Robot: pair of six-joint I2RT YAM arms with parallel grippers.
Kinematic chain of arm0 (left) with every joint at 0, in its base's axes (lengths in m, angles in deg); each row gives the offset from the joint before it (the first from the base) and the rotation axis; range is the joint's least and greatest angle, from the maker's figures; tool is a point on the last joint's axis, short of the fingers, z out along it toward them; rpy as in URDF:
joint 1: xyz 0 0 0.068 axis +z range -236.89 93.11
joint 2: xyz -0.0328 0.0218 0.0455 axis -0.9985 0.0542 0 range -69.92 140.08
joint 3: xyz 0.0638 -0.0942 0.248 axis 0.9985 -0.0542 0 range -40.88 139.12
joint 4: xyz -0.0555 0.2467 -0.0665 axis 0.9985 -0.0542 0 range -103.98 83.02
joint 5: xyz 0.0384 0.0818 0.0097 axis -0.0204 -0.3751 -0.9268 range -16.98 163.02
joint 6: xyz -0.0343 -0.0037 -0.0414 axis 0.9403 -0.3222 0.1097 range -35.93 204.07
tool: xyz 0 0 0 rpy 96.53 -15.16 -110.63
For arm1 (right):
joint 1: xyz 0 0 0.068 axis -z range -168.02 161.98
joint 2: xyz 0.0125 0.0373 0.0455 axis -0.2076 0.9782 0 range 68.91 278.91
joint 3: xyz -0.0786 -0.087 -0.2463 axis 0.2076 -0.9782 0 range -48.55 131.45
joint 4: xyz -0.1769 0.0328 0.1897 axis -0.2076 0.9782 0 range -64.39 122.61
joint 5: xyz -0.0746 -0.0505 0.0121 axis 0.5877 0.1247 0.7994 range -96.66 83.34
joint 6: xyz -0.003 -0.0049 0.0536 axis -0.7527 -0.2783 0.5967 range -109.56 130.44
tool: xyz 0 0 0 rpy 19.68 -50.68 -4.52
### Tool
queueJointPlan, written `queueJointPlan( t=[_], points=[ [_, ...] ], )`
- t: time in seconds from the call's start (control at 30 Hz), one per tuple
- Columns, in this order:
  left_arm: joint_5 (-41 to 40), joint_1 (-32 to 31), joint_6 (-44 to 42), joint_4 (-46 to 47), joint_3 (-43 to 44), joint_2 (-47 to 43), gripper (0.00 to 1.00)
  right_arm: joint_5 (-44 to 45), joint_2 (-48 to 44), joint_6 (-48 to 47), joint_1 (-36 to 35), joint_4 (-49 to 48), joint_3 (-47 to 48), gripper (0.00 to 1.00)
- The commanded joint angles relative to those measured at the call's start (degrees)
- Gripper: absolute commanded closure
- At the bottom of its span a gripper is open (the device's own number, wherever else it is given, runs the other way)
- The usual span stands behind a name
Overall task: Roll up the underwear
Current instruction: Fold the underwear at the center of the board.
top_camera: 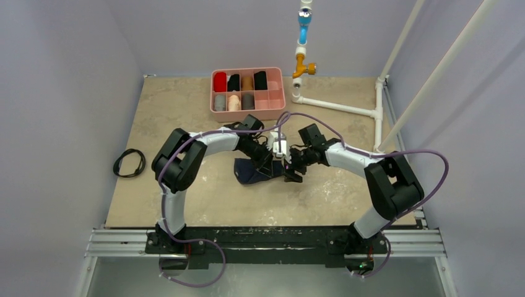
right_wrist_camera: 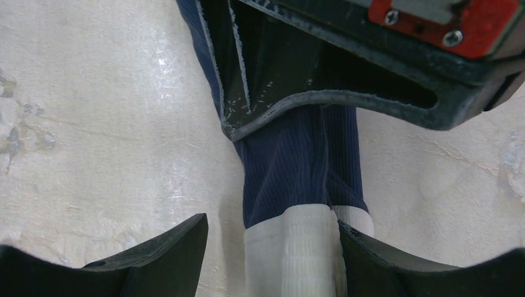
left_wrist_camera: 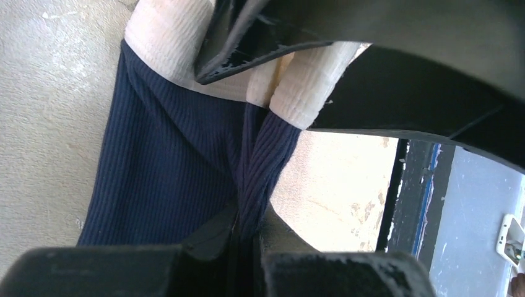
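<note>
Toward the bench's [top_camera: 186, 198] left edge lies a black cable loop [top_camera: 129, 163]. Farther back, a pink tray [top_camera: 247, 116] holds fabric rolls [top_camera: 234, 82] in its compartments: red, black, tan and black behind; grey, peach and grey in front. At mid-bench the left end effector [left_wrist_camera: 246, 232] is pinched tight on the navy underwear [left_wrist_camera: 167, 154]. The right end effector [right_wrist_camera: 272, 247] stands with jaws apart around its cream band [right_wrist_camera: 297, 260].

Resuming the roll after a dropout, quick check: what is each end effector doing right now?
Left end effector: closed, pinching the underwear.
Right end effector: open, jaws either side of the cream band.
</note>
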Motion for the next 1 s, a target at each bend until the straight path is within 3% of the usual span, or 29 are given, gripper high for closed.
queueJointPlan(
  t=[0.0,0.27,0.73,0.97],
  points=[
    [2.2,0.2,-2.4,-0.8,1.7,-0.2,1.00,2.1,1.2,0.1,-0.3,0.5,3.3,0.35],
    [3.4,0.4,-2.2,-0.6,1.4,-0.6,1.00,1.6,4.2,-0.2,-0.8,2.7,5.0,0.48],
    [3.6,1.1,-1.2,-2.0,1.4,-0.5,1.00,0.8,9.5,0.8,-0.8,6.0,7.5,0.87],
    [3.2,2.2,0.3,-4.5,3.2,1.4,1.00,-1.1,12.4,1.0,0.9,10.1,8.8,0.89]
  ],
)
